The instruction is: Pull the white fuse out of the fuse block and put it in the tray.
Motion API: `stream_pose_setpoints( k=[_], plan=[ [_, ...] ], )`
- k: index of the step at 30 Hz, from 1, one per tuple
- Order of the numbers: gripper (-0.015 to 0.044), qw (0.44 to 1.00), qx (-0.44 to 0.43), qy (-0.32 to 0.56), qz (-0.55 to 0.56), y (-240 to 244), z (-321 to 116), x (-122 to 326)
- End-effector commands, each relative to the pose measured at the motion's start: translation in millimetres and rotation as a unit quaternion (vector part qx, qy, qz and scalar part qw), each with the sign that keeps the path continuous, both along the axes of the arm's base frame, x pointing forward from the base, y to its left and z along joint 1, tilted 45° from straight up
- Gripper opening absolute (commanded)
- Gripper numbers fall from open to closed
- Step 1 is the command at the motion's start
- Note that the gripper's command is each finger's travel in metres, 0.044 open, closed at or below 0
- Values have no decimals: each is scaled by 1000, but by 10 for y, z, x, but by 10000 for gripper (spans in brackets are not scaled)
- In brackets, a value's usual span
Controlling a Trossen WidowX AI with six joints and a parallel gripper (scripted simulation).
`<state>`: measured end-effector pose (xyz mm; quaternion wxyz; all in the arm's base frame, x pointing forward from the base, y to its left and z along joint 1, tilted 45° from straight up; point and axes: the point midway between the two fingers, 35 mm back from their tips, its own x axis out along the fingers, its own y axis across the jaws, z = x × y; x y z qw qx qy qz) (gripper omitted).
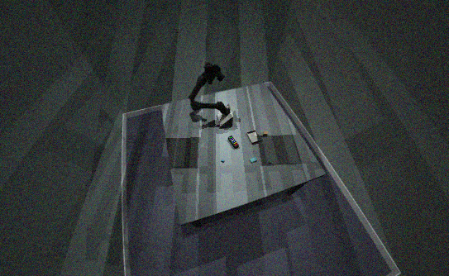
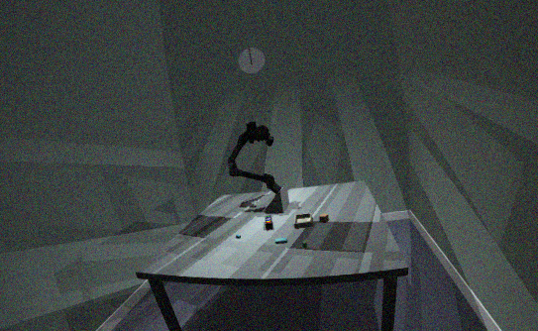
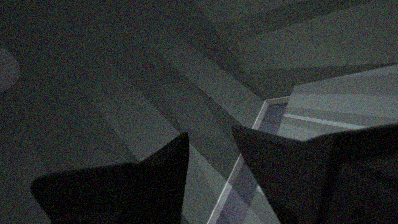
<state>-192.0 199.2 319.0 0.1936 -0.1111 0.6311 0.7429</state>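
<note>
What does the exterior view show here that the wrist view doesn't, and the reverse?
Only the exterior view shows the fuse block, the tray, the small blocks on the table, the whole wall clock and the whole raised arm. Only the wrist view shows the two dark fingers up close, apart, with nothing between them. Both show part of the table and the floor.

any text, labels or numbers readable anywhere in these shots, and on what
None can be read.
The wall clock shows only faint hands; any numerals are too blurred to read.
The fuse block shows coloured fuse tops but no legible markings at this size.
The tray and the gripper, open with nothing between its fingers, carry no visible lettering.
</note>
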Motion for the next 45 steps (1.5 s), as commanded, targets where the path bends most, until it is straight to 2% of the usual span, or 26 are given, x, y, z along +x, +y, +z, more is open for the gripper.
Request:
stream_pose_setpoints(
  k=[1, 5, 10, 13, 23, 29, 35, 40, 45],
  plan=[
    [172, 1000, 2, -3, -3, 23, -14, 12],
    [67, 995, 43, -70, -59, 445, -303, 296],
    [65, 972, 83, -187, -120, 933, -753, 880],
    [65, 954, 78, -246, -152, 1105, -1010, 1286],
    [65, 891, 35, -412, -188, 1175, -1689, 2518],
    [65, 842, -14, -519, -150, 888, -2106, 3347],
    [65, 796, -94, -596, -52, 317, -2515, 4066],
    [65, 768, -170, -614, 62, -307, -2798, 4497],
    [65, 752, -246, -578, 201, -1068, -3029, 4779]
  ],
)
